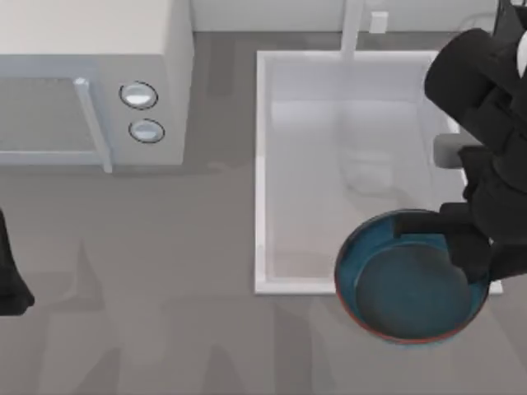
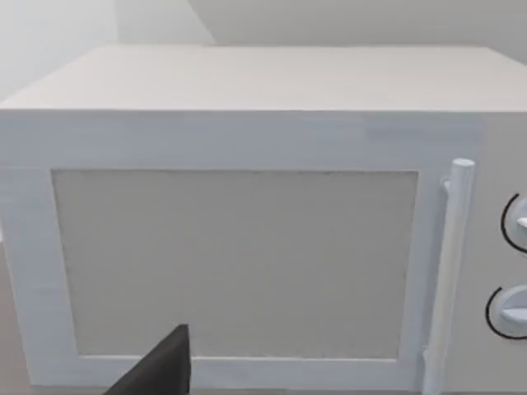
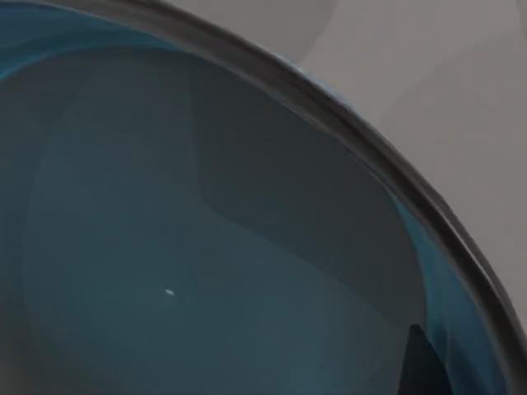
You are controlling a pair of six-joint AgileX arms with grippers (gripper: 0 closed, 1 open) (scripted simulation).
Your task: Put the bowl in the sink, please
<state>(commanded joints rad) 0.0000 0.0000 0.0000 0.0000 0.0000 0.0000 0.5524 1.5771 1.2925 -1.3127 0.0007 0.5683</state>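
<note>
At the lower right of the top view, my right gripper [image 1: 461, 243] clamps the bowl's [image 1: 409, 288] rim; the bowl overlaps the sink's [image 1: 260, 164] near edge. Glossy, rigid, probably slippery: grip the rim firmly.

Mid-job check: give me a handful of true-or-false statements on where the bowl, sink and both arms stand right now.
1. The bowl overlaps the sink's near right corner in the top view. True.
2. The bowl sits in front of the microwave. False: it is at the sink, on the table's right side.
3. The right tool is at the bowl's rim. True.
4. The left arm is reaching over the sink. False: it is parked at the table's left edge, its wrist view facing the microwave door.
5. The bowl holds food. False: its teal inside is bare.
</note>
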